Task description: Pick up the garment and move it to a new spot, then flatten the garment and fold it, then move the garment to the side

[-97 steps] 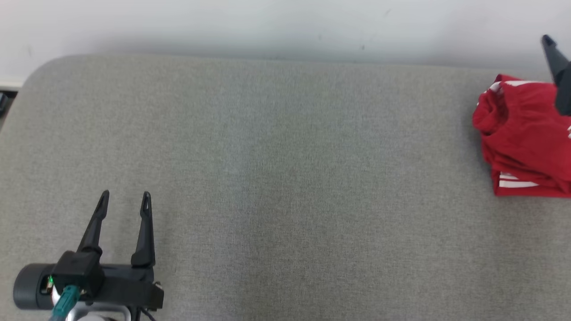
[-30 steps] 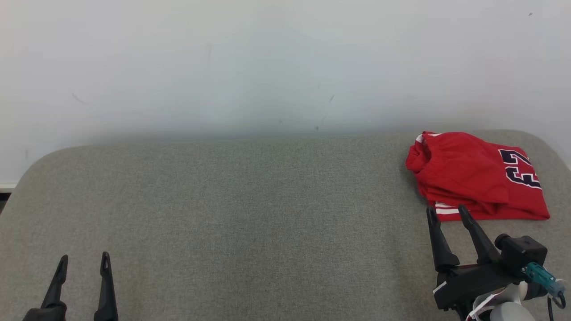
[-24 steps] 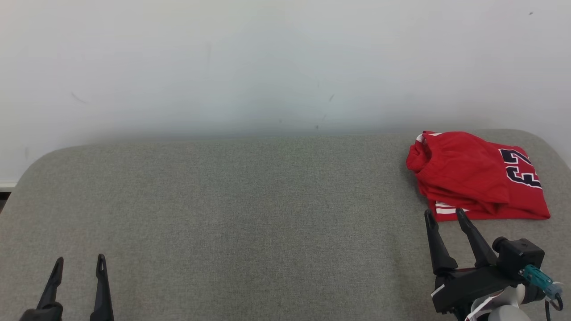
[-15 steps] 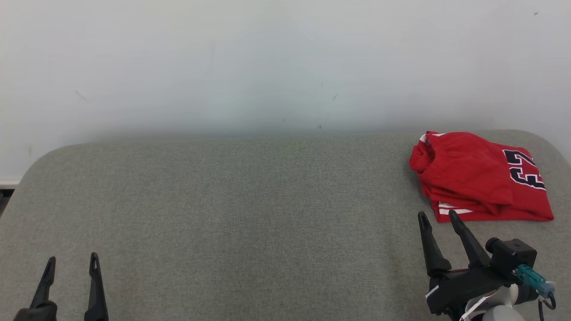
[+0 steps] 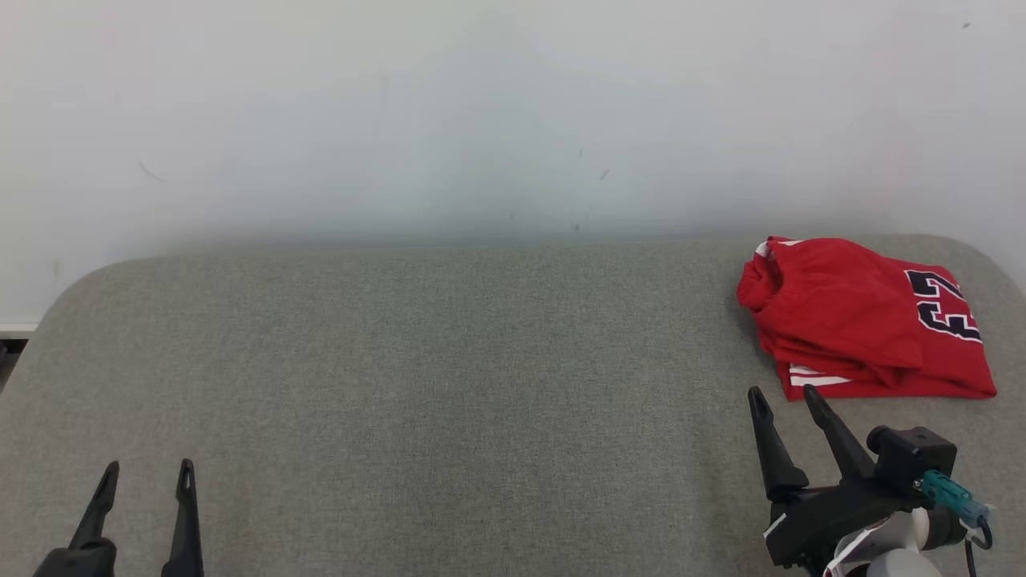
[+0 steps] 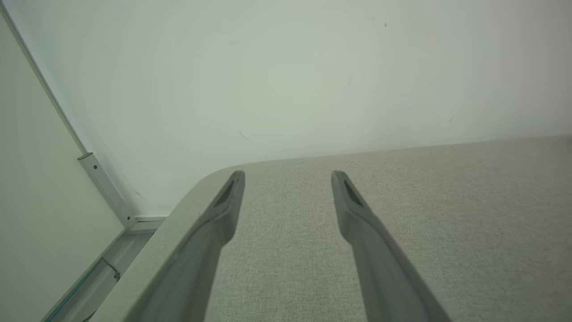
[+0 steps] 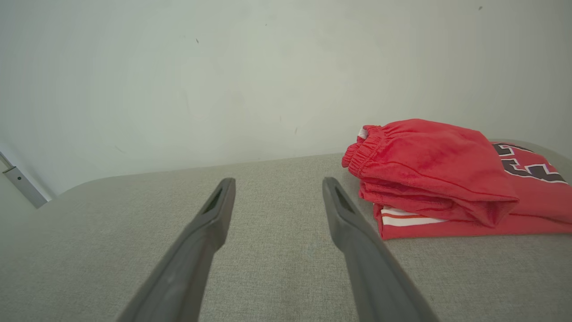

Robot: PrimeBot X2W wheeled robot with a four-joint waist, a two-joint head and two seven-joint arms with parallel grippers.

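The garment (image 5: 862, 320) is a pair of red shorts with white stripes and dark numerals, folded and lying at the far right of the grey padded table (image 5: 449, 377). In the right wrist view the garment (image 7: 438, 170) lies just right of the fingers. My right gripper (image 5: 781, 394) hovers open at the lower right, its tips just short of the garment's near edge, nothing between them. My left gripper (image 5: 148, 469) stands open and empty at the lower left, far from the garment. In the left wrist view the left gripper (image 6: 288, 176) points toward the table's far left corner.
A pale wall (image 5: 481, 120) rises directly behind the table. The table's rounded left edge (image 6: 178, 210) drops to a floor strip with a metal wall rail (image 6: 105, 190). Bare grey surface stretches between the two grippers.
My right gripper has drawn well back from the garment and shifted left. The left gripper barely moved. The head view tilted well up; the garment lies as before.
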